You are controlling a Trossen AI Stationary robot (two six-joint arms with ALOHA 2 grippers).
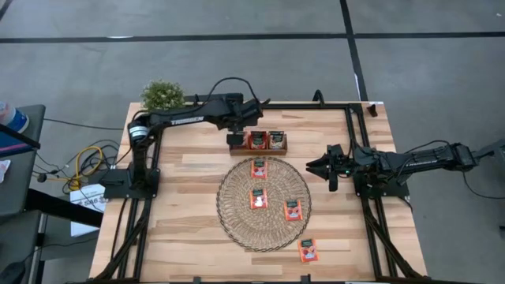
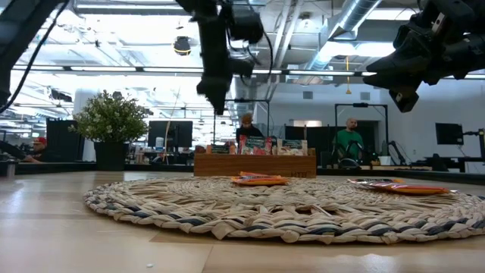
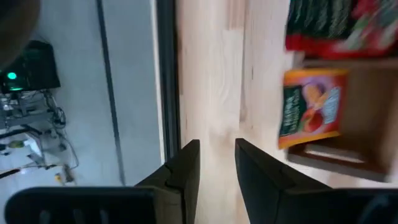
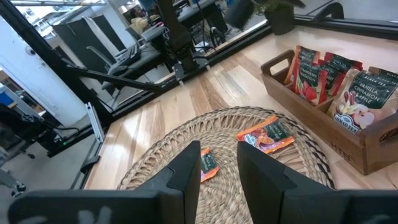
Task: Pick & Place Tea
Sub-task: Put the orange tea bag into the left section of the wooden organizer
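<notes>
Three red-orange tea sachets lie flat on the round woven mat. One more lies on the bare table near the front edge. Others stand upright in the small wooden tray behind the mat, among them an orange one. My left gripper hangs above the tray's left end, pointing down, narrowly open and empty. My right gripper hovers at the mat's right edge, narrowly open and empty.
A potted plant stands at the table's far left corner. Black frame rails run along the table's left, right and far edges. The tray stands just behind the mat. People show in the room beyond the table.
</notes>
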